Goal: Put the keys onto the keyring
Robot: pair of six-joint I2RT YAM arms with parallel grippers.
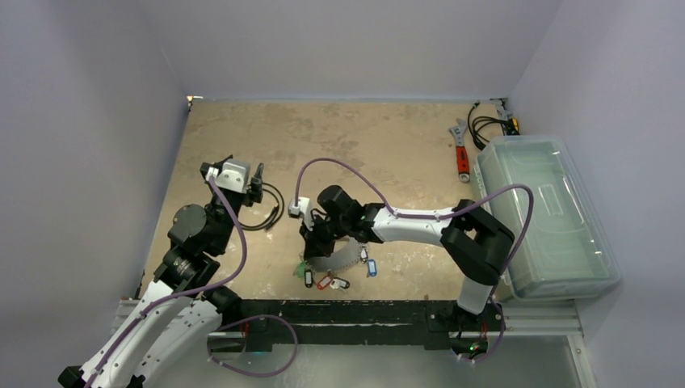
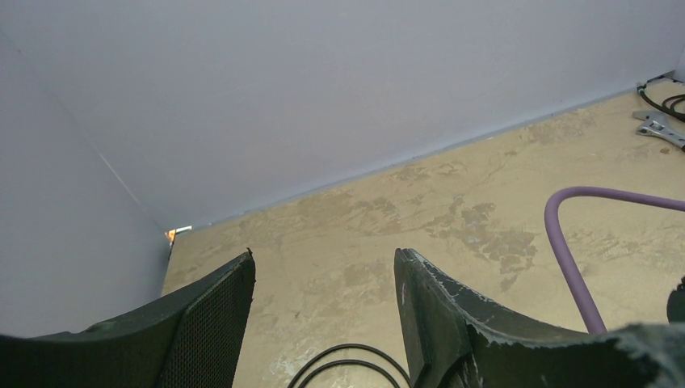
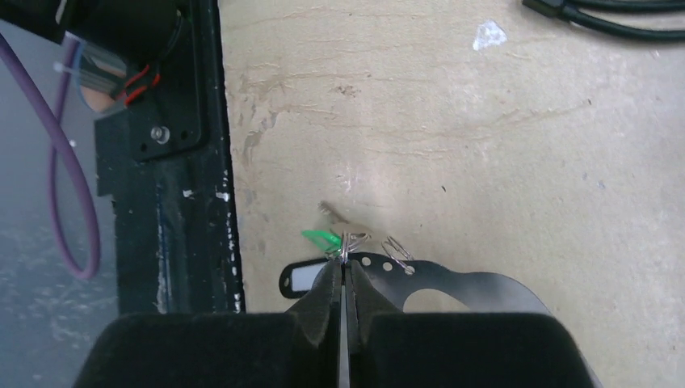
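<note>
Close to the near edge of the tabletop [image 1: 388, 145] the right end effector [image 3: 343, 271] is clenched tight, pinching what looks like the thin wire loop of the green key [image 3: 321, 239], right over the keyring [image 3: 485, 284], a flat silvery ring with a toothed rim and small holes; the other keys [image 1: 327, 281], tagged red, blue and black, lie touching its near side. These are light, stiff, slippery little things, I'd say, best taken by the loop or the plastic tag, and the keyring by its rim. Farther back the left end effector [image 2: 323, 267] hangs released above a black cable [image 2: 347, 364], holding nothing
</note>
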